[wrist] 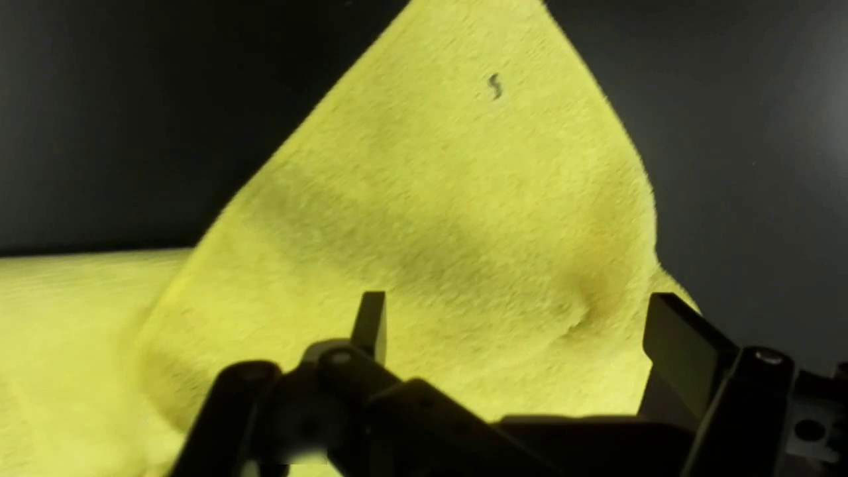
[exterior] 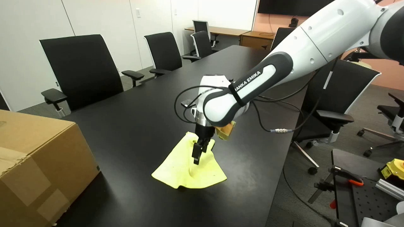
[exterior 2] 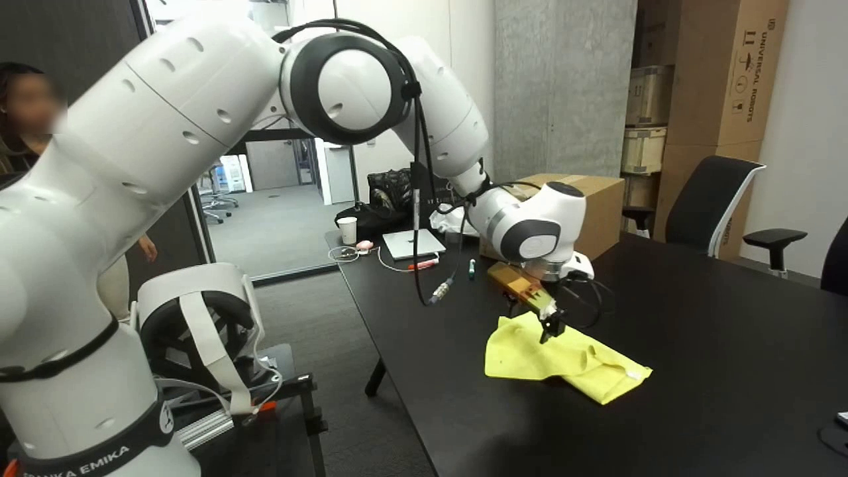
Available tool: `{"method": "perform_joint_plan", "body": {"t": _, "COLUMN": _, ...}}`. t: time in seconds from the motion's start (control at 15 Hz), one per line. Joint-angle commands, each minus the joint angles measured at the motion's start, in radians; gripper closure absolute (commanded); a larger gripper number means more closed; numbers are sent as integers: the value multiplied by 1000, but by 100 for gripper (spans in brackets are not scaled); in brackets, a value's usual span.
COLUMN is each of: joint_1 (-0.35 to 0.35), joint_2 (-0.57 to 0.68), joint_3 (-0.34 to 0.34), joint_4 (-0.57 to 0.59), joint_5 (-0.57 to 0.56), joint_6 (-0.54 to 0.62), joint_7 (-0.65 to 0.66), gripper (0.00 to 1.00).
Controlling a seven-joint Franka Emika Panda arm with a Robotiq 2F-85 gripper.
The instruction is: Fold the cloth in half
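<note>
Pincer (wrist: 517,317) wide; in the wrist view my fingers (wrist: 689,346) stand well apart, one near seven o'clock, its fellow near four, with yellow fabric showing between; in both exterior views I hang over the cloth (exterior: 176,168), tips downward; whether they touch it I cannot tell.

Cloth: bright yellow, on the black table (exterior: 132,142); partly doubled; by the wrist view an upper layer (wrist: 450,165) tapers toward twelve o'clock, small dark mark (wrist: 495,87) near that end; its edge crosses a lower layer (wrist: 73,318) between eight and nine; pucker (wrist: 578,311) at four; in an exterior view a whitish tag (exterior 2: 634,375) on the cloth, between three and four o'clock from its middle.

Surroundings, reckoned from the cloth: cardboard box (exterior: 47,176) on the table, nine o'clock and well apart, black chair (exterior: 83,69) toward half past ten, in an exterior view; in an exterior view, flat silver device (exterior 2: 411,245) and white cup (exterior 2: 347,230), both about ten o'clock, on the table; red marker (exterior 2: 424,264) just beside the device.
</note>
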Motion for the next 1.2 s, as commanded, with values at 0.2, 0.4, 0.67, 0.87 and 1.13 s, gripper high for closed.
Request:
{"method": "perform_joint_plan", "body": {"t": 0.2, "joint_1": 108, "joint_2": -144, "joint_3": 52, "joint_4": -405, "joint_5": -22, "joint_6": 306, "joint_7": 88, "gripper": 0}}
{"method": "perform_joint_plan", "body": {"t": 0.4, "joint_1": 168, "joint_2": -186, "joint_3": 33, "joint_4": -522, "joint_5": -47, "joint_6": 387, "joint_7": 146, "gripper": 0}}
{"method": "perform_joint_plan", "body": {"t": 0.67, "joint_1": 246, "joint_2": -244, "joint_3": -32, "joint_4": -622, "joint_5": -107, "joint_6": 467, "joint_7": 232, "gripper": 0}}
{"method": "perform_joint_plan", "body": {"t": 0.87, "joint_1": 306, "joint_2": -270, "joint_3": -109, "joint_4": -648, "joint_5": -158, "joint_6": 506, "joint_7": 296, "gripper": 0}}
{"method": "perform_joint_plan", "body": {"t": 1.13, "joint_1": 379, "joint_2": -236, "joint_3": -210, "joint_4": -608, "joint_5": -211, "joint_6": 494, "joint_7": 379, "gripper": 0}}
